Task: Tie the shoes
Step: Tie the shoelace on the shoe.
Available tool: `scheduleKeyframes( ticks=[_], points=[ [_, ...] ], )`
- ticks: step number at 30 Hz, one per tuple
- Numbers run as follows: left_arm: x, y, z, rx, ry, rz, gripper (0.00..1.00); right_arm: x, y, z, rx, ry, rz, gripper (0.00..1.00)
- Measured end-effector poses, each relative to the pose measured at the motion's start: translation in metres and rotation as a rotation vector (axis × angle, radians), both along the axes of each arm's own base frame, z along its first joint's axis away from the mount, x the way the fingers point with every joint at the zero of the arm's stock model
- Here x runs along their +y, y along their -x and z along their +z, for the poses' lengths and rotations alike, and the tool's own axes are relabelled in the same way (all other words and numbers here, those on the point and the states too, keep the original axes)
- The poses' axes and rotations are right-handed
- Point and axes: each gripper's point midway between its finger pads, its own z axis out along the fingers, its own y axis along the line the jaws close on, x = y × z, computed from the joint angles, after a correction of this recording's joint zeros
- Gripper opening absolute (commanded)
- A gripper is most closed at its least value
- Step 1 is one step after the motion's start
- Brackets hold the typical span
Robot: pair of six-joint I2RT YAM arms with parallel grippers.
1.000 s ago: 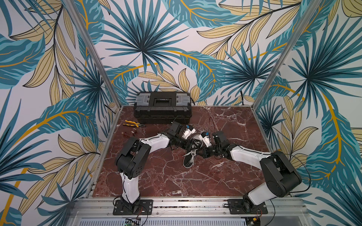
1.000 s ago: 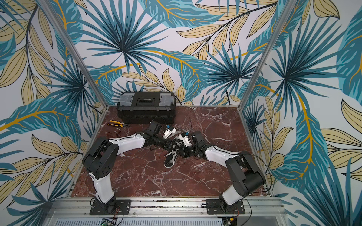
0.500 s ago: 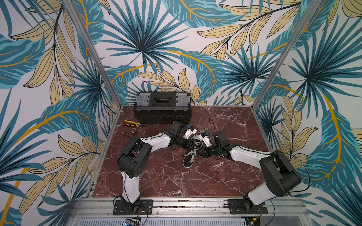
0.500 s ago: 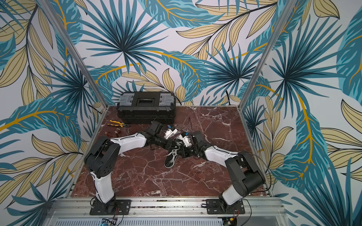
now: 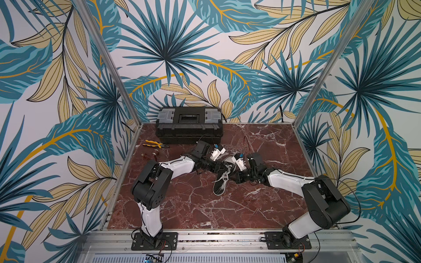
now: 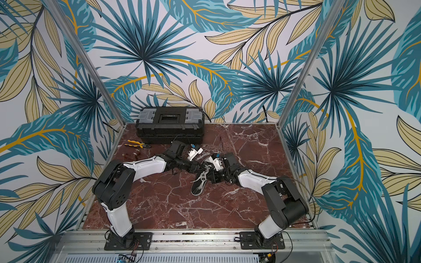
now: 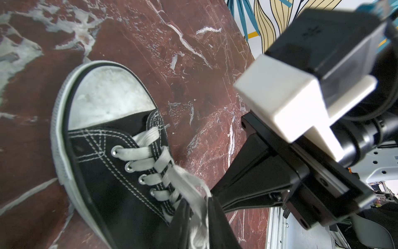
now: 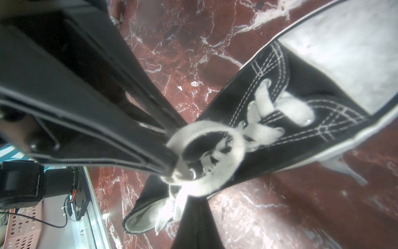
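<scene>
The shoe (image 5: 219, 186), a black sneaker with a white toe cap, lies mid-table in both top views, toe toward the front. Its white laces (image 5: 225, 175) bunch over the tongue, where both grippers meet. In the left wrist view my left gripper (image 7: 199, 212) is open around a flat strand of lace (image 7: 189, 185) running up from the eyelets. In the right wrist view my right gripper (image 8: 189, 200) is shut at the base of a lace loop (image 8: 234, 151) standing above the shoe's opening. The left gripper's fingers (image 8: 150, 140) reach that same loop from the other side.
A black toolbox (image 5: 189, 127) stands at the back of the marble table (image 5: 182, 211). Yellow-handled pliers (image 5: 155, 144) and small brown pieces (image 5: 149, 155) lie at the back left. A thin black cable (image 5: 247, 145) rises behind the right wrist. Metal posts frame both sides.
The left gripper is open around the lace. Both arms and the shoe have stayed nearly where they were.
</scene>
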Motion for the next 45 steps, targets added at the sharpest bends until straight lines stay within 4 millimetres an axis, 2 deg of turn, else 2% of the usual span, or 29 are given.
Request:
scheduleKeyframes(
  ticks=[8, 18, 22, 29, 34, 38, 39, 40, 45],
  points=[
    [0.008, 0.002, 0.005, -0.026, 0.014, 0.014, 0.20, -0.001, 0.002, -0.002, 0.013, 0.006, -0.004, 0.00],
    [0.026, 0.024, 0.002, -0.018, 0.009, 0.026, 0.20, -0.002, 0.004, -0.004, 0.023, 0.016, 0.003, 0.00],
    [0.028, 0.027, 0.000, -0.016, 0.009, 0.027, 0.20, -0.002, 0.004, -0.004, 0.016, 0.020, 0.010, 0.00],
    [0.017, 0.032, 0.002, -0.017, 0.009, -0.004, 0.20, -0.001, 0.002, -0.001, 0.000, 0.013, 0.012, 0.00],
    [0.000, 0.013, 0.006, -0.017, 0.010, -0.015, 0.20, 0.000, 0.000, 0.001, -0.012, 0.007, 0.012, 0.00],
    [-0.004, 0.007, 0.004, -0.009, 0.004, -0.015, 0.20, 0.000, 0.000, 0.004, -0.021, 0.002, 0.013, 0.00],
    [-0.004, 0.006, 0.003, -0.002, 0.000, -0.015, 0.50, 0.001, 0.000, 0.005, -0.023, 0.001, 0.014, 0.00],
    [-0.004, 0.004, 0.001, 0.006, -0.012, -0.006, 0.62, 0.001, 0.000, 0.005, -0.025, -0.002, 0.015, 0.00],
    [-0.004, -0.008, -0.011, 0.062, -0.088, 0.077, 0.66, 0.002, -0.002, 0.007, -0.034, -0.006, 0.016, 0.00]
  ],
)
